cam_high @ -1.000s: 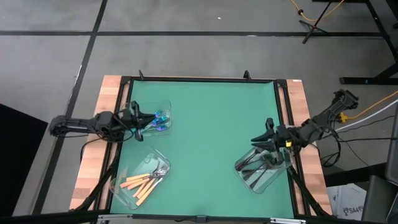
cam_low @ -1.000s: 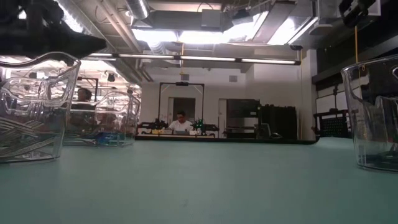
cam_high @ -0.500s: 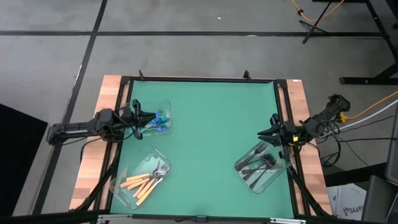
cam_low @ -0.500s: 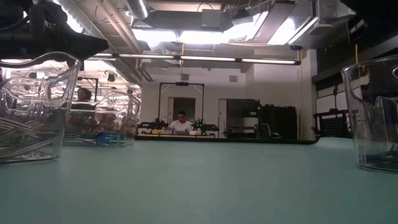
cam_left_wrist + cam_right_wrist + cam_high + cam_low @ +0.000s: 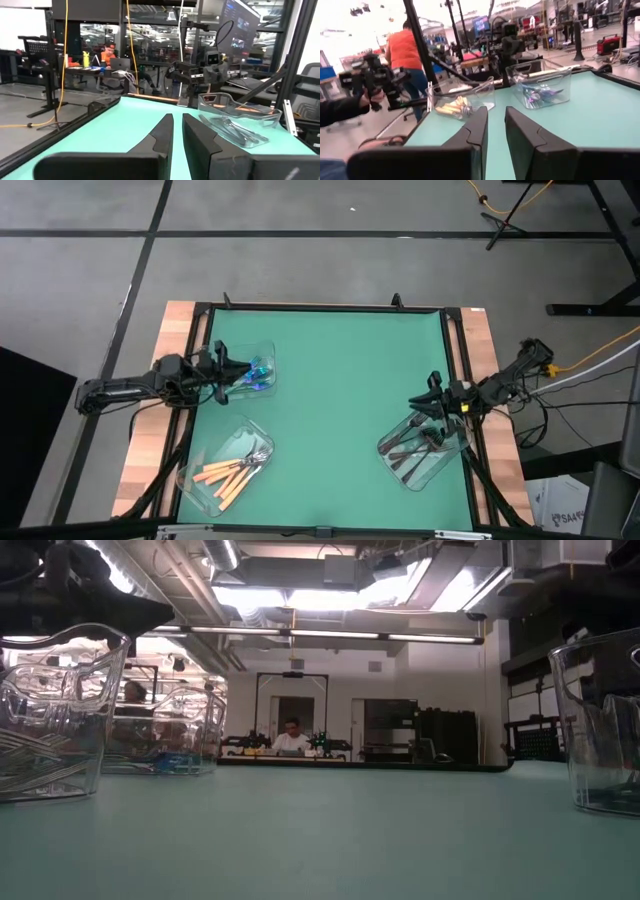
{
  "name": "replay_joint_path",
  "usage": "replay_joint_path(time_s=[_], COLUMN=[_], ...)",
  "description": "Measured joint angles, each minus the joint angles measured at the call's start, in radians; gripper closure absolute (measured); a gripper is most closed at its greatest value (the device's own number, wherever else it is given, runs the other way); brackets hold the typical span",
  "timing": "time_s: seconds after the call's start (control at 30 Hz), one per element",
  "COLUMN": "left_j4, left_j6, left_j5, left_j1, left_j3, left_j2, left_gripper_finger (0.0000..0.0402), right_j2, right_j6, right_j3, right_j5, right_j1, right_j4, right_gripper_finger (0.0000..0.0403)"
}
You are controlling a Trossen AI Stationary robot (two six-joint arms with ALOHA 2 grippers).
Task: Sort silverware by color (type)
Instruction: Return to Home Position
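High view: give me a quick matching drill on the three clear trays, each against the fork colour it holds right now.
Column 1:
1. tray by the left gripper
2. tray at the near left of the mat
3. tray under the right gripper

Column 2:
A. orange-handled forks
B. dark grey-black forks
C. blue-teal forks

Pairs: 1-C, 2-A, 3-B. The left gripper and the right gripper hold nothing, each with only a narrow gap between its fingers.

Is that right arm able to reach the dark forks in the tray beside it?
Probably yes: the right gripper hovers over the open-topped tray of dark forks, nothing between.
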Motion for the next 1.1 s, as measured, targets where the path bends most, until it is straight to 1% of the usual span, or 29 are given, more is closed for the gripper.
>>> replay_joint_path(time_s=[0.17,0.47,0.77,0.9,0.97,1.1], left_j4=[-0.004,-0.005,-0.005,-0.009,-0.030,-0.145], left_j6=[-0.013,-0.016,-0.016,-0.007,-0.007,-0.006], left_j5=[0.000,0.001,0.003,0.004,0.007,0.021], left_j1=[0.000,0.000,0.000,0.000,0.000,0.000], left_j3=[0.000,0.000,0.000,0.000,0.001,0.003], left_j2=[0.000,0.000,0.000,0.000,0.000,0.002], left_gripper_finger=[0.0369,0.0369,0.0369,0.0369,0.0369,0.0369], right_j2=[-0.063,-0.062,-0.061,-0.061,-0.060,-0.060], right_j6=[-0.025,-0.123,-0.139,-0.180,-0.182,-0.183], right_j3=[-0.013,-0.013,-0.013,-0.013,-0.013,-0.013], right_j5=[0.001,0.002,0.003,0.004,0.005,0.006], right_j1=[0.000,0.000,0.000,0.000,0.000,0.000], right_j4=[-0.023,-0.033,-0.062,-0.063,-0.064,-0.065], right_gripper_finger=[0.0347,0.0347,0.0347,0.0347,0.0347,0.0347])
